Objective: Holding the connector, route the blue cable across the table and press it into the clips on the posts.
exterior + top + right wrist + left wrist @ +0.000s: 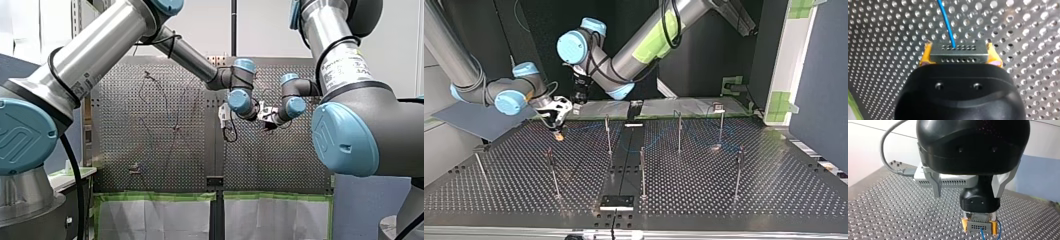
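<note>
One connector (pixel 958 53), right claw (pixel 557 131), near table edge (pixel 584 122)

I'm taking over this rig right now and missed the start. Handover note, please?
My right gripper: fingers shut on the connector, near the table.
My left gripper: fingers open, empty, close by.
The blue cable trails from the connector, loose on the table among the posts.
Done: connector grasped. To do: route the cable, press it into the clips; none visibly holds it yet.
</note>
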You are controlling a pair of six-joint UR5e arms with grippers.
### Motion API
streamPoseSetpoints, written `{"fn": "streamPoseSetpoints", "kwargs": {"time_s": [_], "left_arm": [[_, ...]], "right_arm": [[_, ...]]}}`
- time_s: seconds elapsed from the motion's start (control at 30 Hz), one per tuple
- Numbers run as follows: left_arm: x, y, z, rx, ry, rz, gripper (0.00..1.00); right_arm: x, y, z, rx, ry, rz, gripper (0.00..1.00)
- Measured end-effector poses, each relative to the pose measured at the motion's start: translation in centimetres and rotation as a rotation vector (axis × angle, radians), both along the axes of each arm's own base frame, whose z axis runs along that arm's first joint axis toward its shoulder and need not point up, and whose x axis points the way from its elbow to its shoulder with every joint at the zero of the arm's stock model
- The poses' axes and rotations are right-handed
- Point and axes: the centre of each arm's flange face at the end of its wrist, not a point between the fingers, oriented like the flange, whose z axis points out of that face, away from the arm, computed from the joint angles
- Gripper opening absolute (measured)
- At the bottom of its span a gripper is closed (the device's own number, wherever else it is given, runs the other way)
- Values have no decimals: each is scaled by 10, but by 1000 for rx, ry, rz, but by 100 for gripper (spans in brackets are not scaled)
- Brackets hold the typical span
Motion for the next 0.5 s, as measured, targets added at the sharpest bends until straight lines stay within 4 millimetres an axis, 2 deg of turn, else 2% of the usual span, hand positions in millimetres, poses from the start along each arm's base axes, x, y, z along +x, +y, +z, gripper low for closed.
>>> {"fn": "streamPoseSetpoints", "kwargs": {"time_s": [0.3, 0.5], "left_arm": [[17, -8, -21, -31, 54, 33, 100], [33, -9, -39, -13, 87, 53, 100]], "right_arm": [[-11, -4, 5, 6, -6, -10, 0], [-12, -4, 5, 5, -10, 0, 0]]}}
